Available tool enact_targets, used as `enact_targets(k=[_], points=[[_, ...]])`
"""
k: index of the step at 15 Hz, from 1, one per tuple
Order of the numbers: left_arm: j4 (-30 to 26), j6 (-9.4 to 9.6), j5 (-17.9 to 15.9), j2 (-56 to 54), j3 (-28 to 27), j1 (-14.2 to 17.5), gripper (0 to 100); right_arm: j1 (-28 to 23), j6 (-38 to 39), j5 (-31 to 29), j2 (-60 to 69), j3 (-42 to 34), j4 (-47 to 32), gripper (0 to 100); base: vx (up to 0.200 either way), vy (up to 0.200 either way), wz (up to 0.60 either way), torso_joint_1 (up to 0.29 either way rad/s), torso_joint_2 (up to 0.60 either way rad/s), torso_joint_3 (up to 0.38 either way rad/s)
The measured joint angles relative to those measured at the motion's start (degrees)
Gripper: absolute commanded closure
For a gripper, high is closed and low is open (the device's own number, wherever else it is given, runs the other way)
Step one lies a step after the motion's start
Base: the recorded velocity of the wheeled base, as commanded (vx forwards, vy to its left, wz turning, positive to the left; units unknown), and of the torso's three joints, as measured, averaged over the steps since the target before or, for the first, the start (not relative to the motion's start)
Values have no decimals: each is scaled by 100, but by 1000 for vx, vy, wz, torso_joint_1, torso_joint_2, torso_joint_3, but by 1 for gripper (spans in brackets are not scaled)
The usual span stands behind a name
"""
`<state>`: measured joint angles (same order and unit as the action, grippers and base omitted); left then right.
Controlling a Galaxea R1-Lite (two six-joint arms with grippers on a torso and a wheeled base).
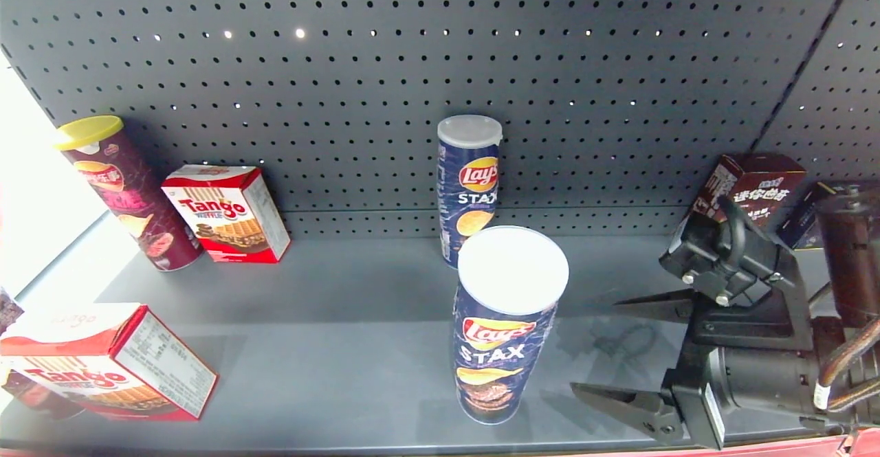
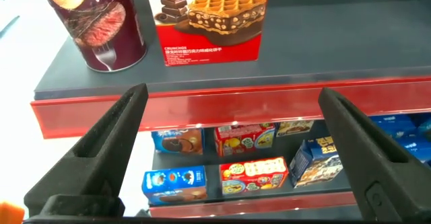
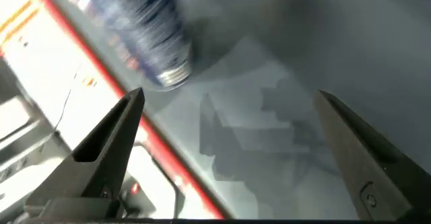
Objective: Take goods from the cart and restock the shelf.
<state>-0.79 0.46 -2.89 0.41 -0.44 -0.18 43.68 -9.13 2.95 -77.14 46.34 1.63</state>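
Observation:
Two blue chip cans stand upright on the grey shelf (image 1: 330, 319): one at the back (image 1: 469, 189) and one near the front edge (image 1: 505, 326). My right gripper (image 1: 595, 346) hovers just right of the front can, open, nothing between its fingers. In the right wrist view, the gripper (image 3: 229, 97) is open over bare shelf, with the blue can (image 3: 151, 35) off to one side. My left gripper (image 2: 234, 95) is open and empty in front of the shelf's red front edge (image 2: 269, 103), facing a maroon can (image 2: 101, 22) and a wafer box (image 2: 209, 19).
A maroon can with a yellow lid (image 1: 124, 189) and a wafer box (image 1: 227, 213) stand at the back left. Another wafer box (image 1: 103, 361) lies at the front left. Dark boxes (image 1: 753, 189) sit at the back right. Lower shelves hold several snack boxes (image 2: 246, 160).

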Motion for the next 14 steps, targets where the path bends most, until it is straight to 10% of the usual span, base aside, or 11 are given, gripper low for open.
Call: enact_targets(k=[14], points=[[-10,-2,-1,7,0,0,0,257,-1,77,-508,-39,354,0,0,0,0,0,0,0]])
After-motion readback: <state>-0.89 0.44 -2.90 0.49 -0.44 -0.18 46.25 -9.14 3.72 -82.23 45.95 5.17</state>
